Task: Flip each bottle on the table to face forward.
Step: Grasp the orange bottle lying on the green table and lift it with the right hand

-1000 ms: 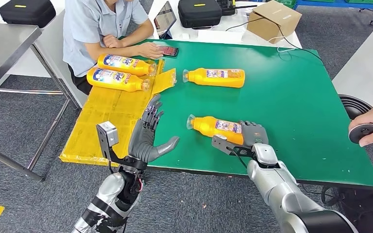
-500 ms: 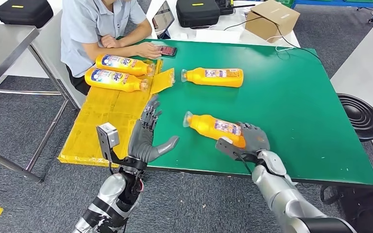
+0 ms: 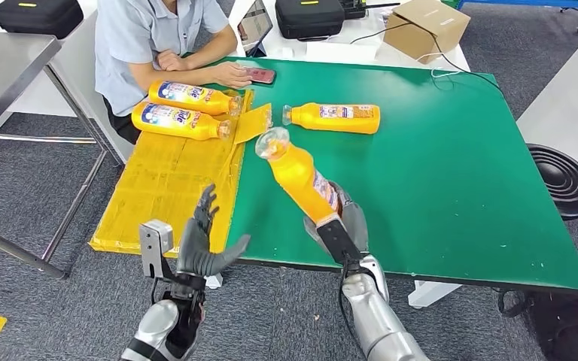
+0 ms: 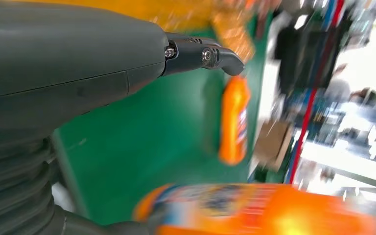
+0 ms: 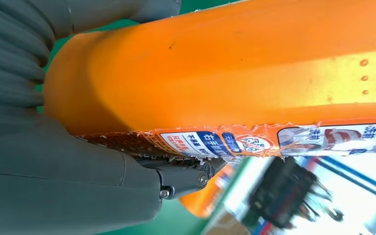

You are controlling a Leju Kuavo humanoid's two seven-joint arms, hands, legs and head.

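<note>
The right hand (image 3: 340, 226) grips the held bottle (image 3: 297, 174) by its base end, near the front edge of the green table (image 3: 459, 173). The bottle is off the surface and tilted, its clear cap end pointing up and away from the robot, toward the table's middle. In the right wrist view the orange body (image 5: 235, 73) lies directly against the grey thumb and palm (image 5: 68, 181), label edge just beside the fingertips — a firm wrap, with the darker finger joints showing below the bottle.

The left hand (image 3: 199, 244) holds nothing; its fingers are spread and raised at the front left corner of the table, above the edge of the yellow cardboard sheet (image 3: 165, 188). It is well apart from the held bottle. The left wrist view is blurred, but the thumb (image 4: 200, 54) appears to stand clear of anything.

The far bottle (image 3: 335, 118) lies on its side on the green surface, cap toward the cardboard, label side up. Two more bottles lie on their sides on the cardboard at the table's far left — the upper cardboard bottle (image 3: 192, 96) and the lower cardboard bottle (image 3: 177, 122), touching or nearly so.

A seated person (image 3: 150, 45) rests a hand on a phone (image 3: 260, 75) at the far left edge.
</note>
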